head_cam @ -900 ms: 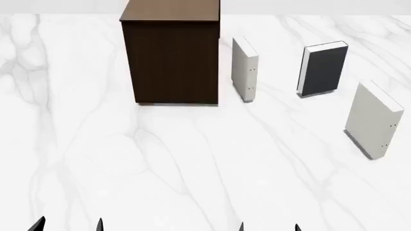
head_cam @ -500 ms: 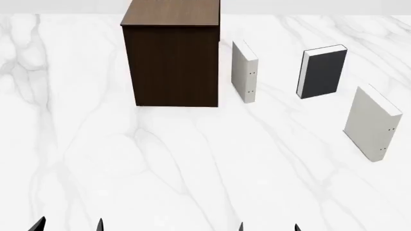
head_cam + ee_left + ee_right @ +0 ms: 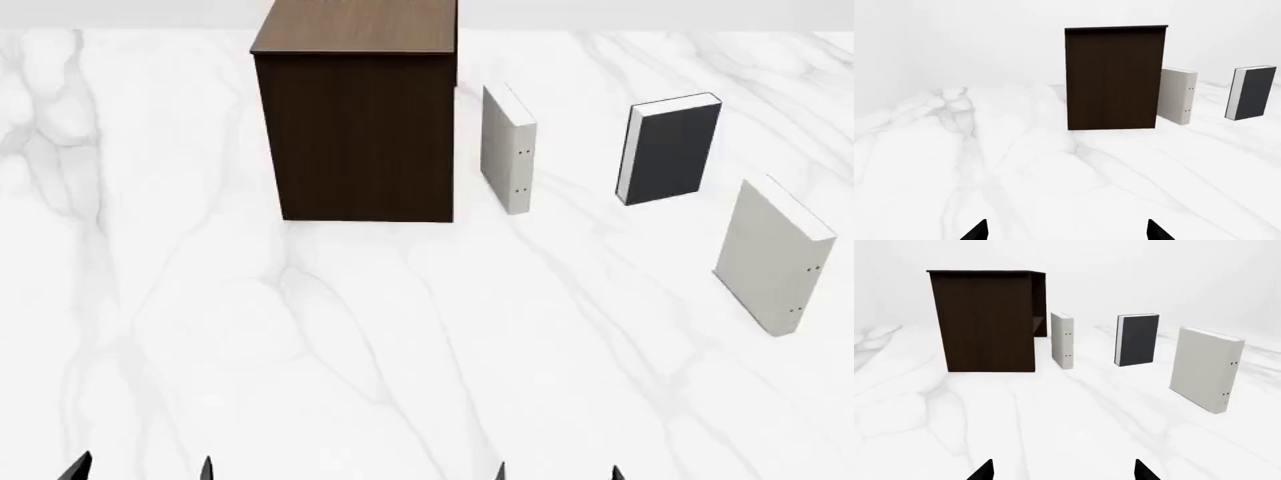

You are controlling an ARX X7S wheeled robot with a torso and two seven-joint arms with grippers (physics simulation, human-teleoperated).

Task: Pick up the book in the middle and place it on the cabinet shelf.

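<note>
The grey book stands upright at upper right, between two pale books, right of the cabinet. Both tools gape wide, holding nothing.

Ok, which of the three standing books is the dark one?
The middle book: charcoal grey cover, white page block. The two flanking it, one beside the cabinet and one nearest the robot's right, are pale off-white.
</note>
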